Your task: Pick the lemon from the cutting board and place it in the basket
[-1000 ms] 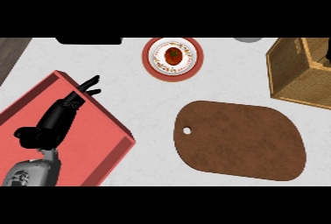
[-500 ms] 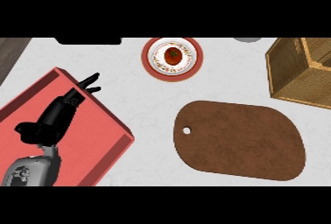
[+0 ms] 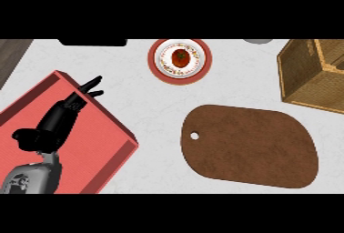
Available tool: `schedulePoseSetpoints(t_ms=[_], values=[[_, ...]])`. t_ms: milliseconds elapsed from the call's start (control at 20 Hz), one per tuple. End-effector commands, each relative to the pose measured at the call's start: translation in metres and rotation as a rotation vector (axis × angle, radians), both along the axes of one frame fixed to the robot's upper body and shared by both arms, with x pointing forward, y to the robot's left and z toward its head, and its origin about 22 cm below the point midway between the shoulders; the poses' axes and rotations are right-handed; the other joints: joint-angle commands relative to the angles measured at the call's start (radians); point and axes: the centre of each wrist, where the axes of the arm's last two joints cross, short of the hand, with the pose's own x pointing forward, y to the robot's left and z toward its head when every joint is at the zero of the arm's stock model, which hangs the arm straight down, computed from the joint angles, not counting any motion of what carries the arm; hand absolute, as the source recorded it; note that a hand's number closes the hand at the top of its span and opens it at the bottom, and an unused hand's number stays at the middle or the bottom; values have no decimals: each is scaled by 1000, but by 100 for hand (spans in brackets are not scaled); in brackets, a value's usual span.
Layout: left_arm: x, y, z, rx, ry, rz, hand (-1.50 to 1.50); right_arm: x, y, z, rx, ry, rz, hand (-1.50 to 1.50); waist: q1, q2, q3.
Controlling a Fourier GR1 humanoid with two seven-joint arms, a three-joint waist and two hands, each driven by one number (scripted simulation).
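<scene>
Since the earlier frames we see almost no change: the left hand [image 3: 59,119] and the tray have drifted a touch higher and left, the black thing at the basket by the right edge is gone, and everything else sits about where it was.

Left hand comes in from the lower left on a grey forearm, black, fingers straight and spread, pointing up and right toward the tray's far corner. It holds nothing. Fingertips show just past the tray's upper right rim; we cannot tell if they touch it.

Right hand shows in no view.

The tray is red, tilted diagonally, filling the left side of the worktop [image 3: 141,104]. Only the hand and forearm show over it.

The board [image 3: 252,145] is brown, rounded, with a small hole near its left end. It lies right of centre, well apart from the tray. Its top shows bare brown; we see no lemon on it or anywhere else in view.

The basket [image 3: 312,73] is a wooden box at the right edge, partly cut off, just above and right of the board. Its inside is mostly out of frame, so we cannot tell what it holds.

A plate [image 3: 180,61] with a red rim sits at top centre, with a reddish item [image 3: 179,57] in its middle; too small to name.
</scene>
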Motion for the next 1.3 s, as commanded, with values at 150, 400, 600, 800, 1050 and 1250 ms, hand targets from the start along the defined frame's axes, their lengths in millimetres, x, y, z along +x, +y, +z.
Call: schedulePoseSetpoints(t_ms=[150,400,600,800,1050,1250], values=[[7,11,12,-2,17,0,0,0,-41,-16,-67,-71,-52,150,4,2,0],[9,-12,0,-5,-6,3,0,12,-38,-34,23,-159,-134,150,13,6,1],[-3,0,6,15,-10,-23,0,18,-41,-24,25,-182,-122,-150,22,6,1],[3,0,1,2,-26,-13,0,12,-51,-38,-20,-180,-92,-150,22,9,2],[2,-25,12,19,4,-20,0,13,-57,-11,54,-244,-28,-150,19,7,2],[-11,-25,-4,-5,0,-23,0,8,-68,4,163,-298,-45,-150,21,5,2]])
